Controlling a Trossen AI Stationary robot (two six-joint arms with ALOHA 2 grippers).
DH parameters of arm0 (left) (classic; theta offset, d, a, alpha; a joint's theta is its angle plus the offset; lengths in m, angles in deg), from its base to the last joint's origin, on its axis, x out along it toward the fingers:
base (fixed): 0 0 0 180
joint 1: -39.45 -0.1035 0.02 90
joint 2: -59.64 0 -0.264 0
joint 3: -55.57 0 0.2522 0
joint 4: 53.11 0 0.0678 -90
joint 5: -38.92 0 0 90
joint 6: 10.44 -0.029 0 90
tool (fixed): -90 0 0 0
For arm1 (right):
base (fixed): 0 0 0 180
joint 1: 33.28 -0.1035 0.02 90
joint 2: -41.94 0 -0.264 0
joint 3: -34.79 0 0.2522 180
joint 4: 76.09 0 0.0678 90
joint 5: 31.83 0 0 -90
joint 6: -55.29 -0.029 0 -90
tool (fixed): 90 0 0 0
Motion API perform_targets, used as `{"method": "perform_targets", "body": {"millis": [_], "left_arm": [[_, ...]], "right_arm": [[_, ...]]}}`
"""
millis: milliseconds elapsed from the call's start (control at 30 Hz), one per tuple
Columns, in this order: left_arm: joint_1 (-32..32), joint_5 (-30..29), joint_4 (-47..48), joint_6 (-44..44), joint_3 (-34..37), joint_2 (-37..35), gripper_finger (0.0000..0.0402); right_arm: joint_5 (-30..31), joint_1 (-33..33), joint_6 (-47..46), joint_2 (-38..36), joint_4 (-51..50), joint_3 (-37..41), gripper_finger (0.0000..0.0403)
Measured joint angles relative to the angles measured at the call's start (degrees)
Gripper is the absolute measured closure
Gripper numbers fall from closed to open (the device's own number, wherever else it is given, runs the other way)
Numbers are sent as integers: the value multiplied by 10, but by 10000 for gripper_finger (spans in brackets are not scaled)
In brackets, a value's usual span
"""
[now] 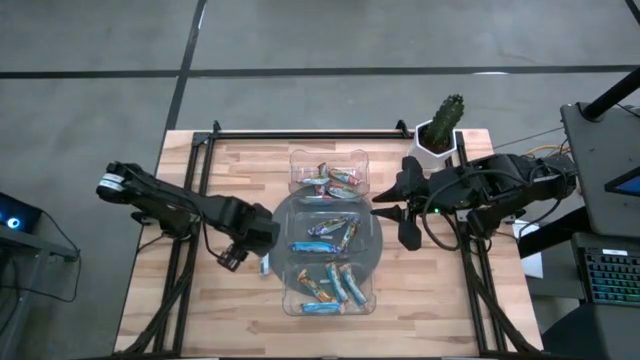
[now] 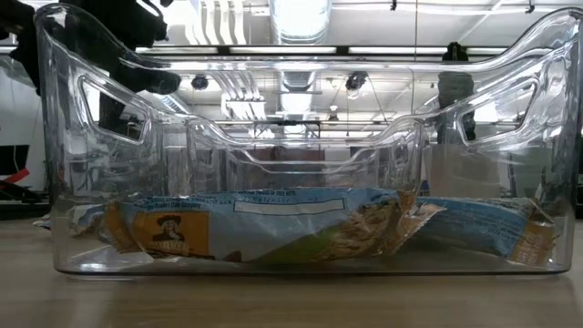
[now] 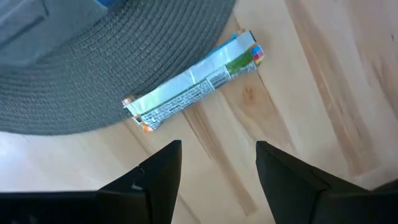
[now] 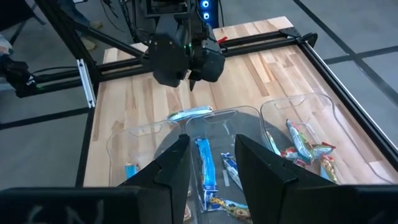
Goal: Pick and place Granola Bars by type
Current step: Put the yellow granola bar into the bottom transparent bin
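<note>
A light-blue and silver granola bar [image 3: 193, 90] lies flat, one long side on the edge of the round grey mat [image 3: 74, 68] and the other on the wooden table. My left gripper [image 3: 217, 174] hangs above it, pointing down, open, its fingers clear of the bar; the high view shows this gripper [image 1: 256, 246] at the mat's left edge. My right gripper [image 1: 396, 210] waits open, raised over the mat's right side. Other granola bars lie in three clear bins: far [image 1: 328, 170], middle [image 1: 330, 235] and near [image 1: 330, 290].
The middle bin stands on the mat, close to the right of the loose bar [image 4: 189, 114]. A potted cactus [image 1: 441, 128] stands at the far right. Black frame rails [image 1: 300, 133] run along the table's far and side edges. Bare wood lies left of the mat.
</note>
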Motion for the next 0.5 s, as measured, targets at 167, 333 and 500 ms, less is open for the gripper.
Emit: {"method": "perform_targets", "body": {"millis": [167,333,500], "left_arm": [[-2,0,-30,65,25,-1,213],[-2,0,-52,165,45,-1,213],[-8,0,-60,307,51,-1,213]], "right_arm": [[0,0,-1,0,-6,0,284],[0,0,-2,0,-10,0,284],[0,0,-2,0,-10,0,284]]}}
